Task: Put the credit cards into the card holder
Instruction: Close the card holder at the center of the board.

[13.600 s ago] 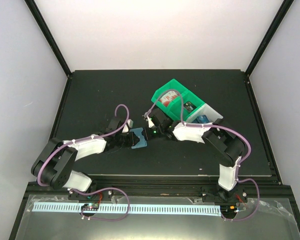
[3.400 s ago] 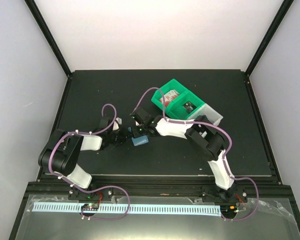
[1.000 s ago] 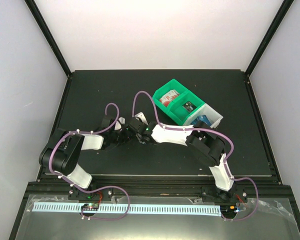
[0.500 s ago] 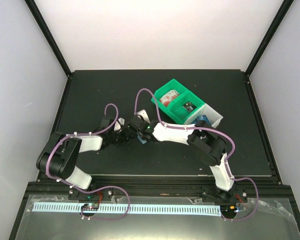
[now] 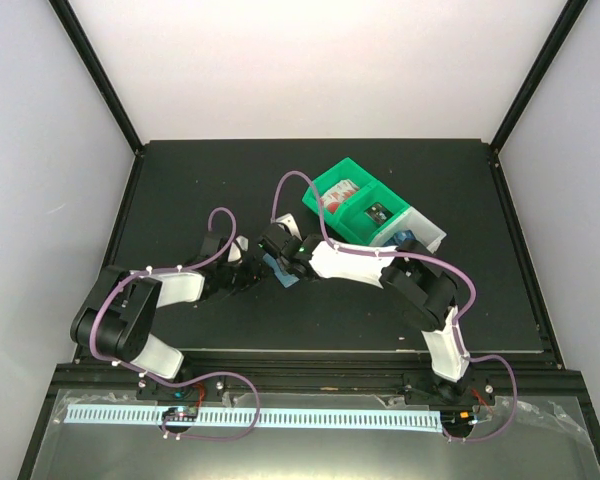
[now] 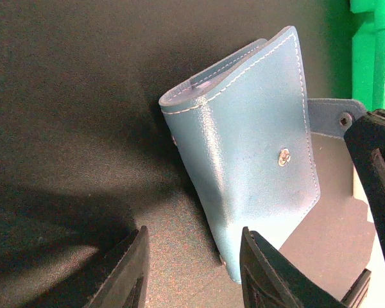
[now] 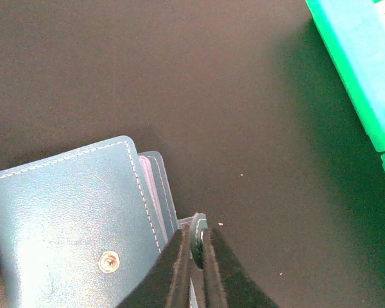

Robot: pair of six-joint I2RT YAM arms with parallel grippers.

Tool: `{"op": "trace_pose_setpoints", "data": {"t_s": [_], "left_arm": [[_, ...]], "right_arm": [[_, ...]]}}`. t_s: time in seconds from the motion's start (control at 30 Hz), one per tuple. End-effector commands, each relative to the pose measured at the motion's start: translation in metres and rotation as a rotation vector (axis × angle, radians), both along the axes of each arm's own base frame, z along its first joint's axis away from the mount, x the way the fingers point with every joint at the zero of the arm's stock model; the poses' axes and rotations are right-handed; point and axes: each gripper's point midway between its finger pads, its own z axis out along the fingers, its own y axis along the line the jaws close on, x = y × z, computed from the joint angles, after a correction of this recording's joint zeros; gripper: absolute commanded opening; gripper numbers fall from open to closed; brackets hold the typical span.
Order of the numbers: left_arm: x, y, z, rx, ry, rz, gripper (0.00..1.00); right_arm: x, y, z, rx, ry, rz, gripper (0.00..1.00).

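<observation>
1. The left gripper (image 6: 192, 276) has just widened its jaws. They stand open low over the table (image 5: 180, 190), holding nothing, with the wallet's near corner just beside one finger
2. The wallet (image 6: 250, 167) sits mid-table between the two grippers, folded over. It seems tipped up on one edge rather than lying flat as it did a few seconds ago. Its tab (image 6: 327, 117) is unsnapped and sticks out to the right
3. The right gripper (image 7: 192, 247) has just closed and now pinches that tab, so the right arm alone has hold of the wallet
4. I see no card between the flaps, so I judge that the wallet still needs opening
5. Further right stand a green bin (image 5: 352, 200) and a white bin (image 5: 425, 232). A small blue thing (image 5: 404, 238) in the white one may be a card, but it is too small to tell
</observation>
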Motion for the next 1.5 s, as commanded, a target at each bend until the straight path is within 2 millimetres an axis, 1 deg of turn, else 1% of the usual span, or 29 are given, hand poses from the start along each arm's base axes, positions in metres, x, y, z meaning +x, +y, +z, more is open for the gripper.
{"op": "trace_pose_setpoints", "data": {"t_s": [0.0, 0.07, 0.23, 0.33, 0.43, 0.53, 0.63, 0.73, 0.83, 0.97, 1.13, 1.2, 1.3, 1.47], "left_arm": [[-0.015, 0.011, -0.019, 0.076, 0.072, 0.015, 0.41], [-0.015, 0.012, -0.019, 0.078, 0.070, 0.014, 0.41], [-0.015, 0.012, -0.018, 0.084, 0.068, 0.012, 0.44], [-0.016, 0.014, -0.017, 0.092, 0.063, 0.016, 0.48], [-0.014, 0.018, -0.012, 0.108, 0.040, 0.030, 0.53], [-0.013, 0.022, -0.008, 0.128, 0.019, 0.044, 0.58], [-0.011, 0.023, -0.005, 0.135, 0.007, 0.042, 0.60], [-0.010, 0.019, -0.002, 0.132, -0.009, 0.015, 0.61], [-0.006, 0.016, -0.001, 0.137, -0.027, -0.009, 0.61], [0.003, 0.014, -0.003, 0.169, -0.008, -0.032, 0.58], [0.015, 0.019, -0.003, 0.213, -0.005, 0.001, 0.55], [0.014, 0.016, -0.005, 0.196, 0.012, 0.000, 0.53], [0.016, 0.011, -0.006, 0.167, 0.021, 0.001, 0.50], [0.025, 0.010, -0.010, 0.189, 0.034, 0.013, 0.49]], "right_arm": [[0.003, 0.004, 0.014, 0.037, -0.013, 0.001, 0.06], [0.002, 0.005, 0.015, 0.045, -0.008, 0.008, 0.01], [-0.003, 0.013, 0.017, 0.097, 0.016, 0.072, 0.01], [-0.008, 0.018, 0.011, 0.158, 0.066, 0.144, 0.01], [-0.015, 0.018, 0.007, 0.209, 0.097, 0.220, 0.01], [-0.021, 0.017, 0.008, 0.267, 0.124, 0.278, 0.01], [-0.027, 0.016, 0.007, 0.319, 0.152, 0.343, 0.01], [-0.027, 0.015, 0.010, 0.359, 0.160, 0.383, 0.01], [-0.025, 0.015, 0.015, 0.411, 0.160, 0.406, 0.01], [-0.019, 0.021, 0.022, 0.458, 0.158, 0.416, 0.01], [-0.011, 0.024, 0.036, 0.497, 0.146, 0.407, 0.01], [-0.013, 0.027, 0.035, 0.499, 0.174, 0.431, 0.01], [-0.017, 0.027, 0.029, 0.494, 0.222, 0.465, 0.01], [-0.021, 0.029, 0.025, 0.495, 0.261, 0.517, 0.01]]}}
